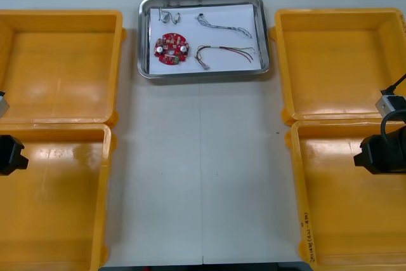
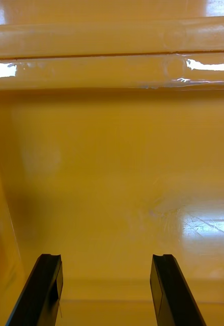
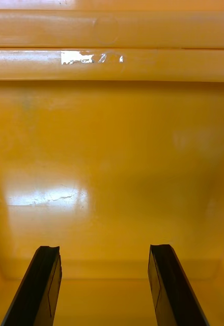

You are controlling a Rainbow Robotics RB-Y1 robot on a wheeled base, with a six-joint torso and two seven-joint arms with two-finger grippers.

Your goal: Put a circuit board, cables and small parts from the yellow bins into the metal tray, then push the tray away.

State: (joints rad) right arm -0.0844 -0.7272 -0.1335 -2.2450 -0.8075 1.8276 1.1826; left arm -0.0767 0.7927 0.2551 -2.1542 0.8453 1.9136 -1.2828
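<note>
Tray (image 1: 203,75), front view: far middle of counter (image 1: 203,176), white inside; holds round red circuit board (image 1: 171,49), blue-white cable (image 1: 223,25), red-yellow cable (image 1: 225,54), small metal parts (image 1: 170,15). Left hand (image 1: 11,155) over near left bin (image 1: 57,214); right hand (image 1: 379,153) over near right bin (image 1: 349,220), rim writing (image 1: 306,233) unreadable. Right wrist view: fingers (image 2: 40,290) apart above glossy bin floor. Left wrist view: fingers (image 3: 40,285) apart, same.

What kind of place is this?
Probably a robot workbench for sorting electronics: yellow bins flank a tray holding a board and cables, with the left pincer and right pincer open over the near bins.
</note>
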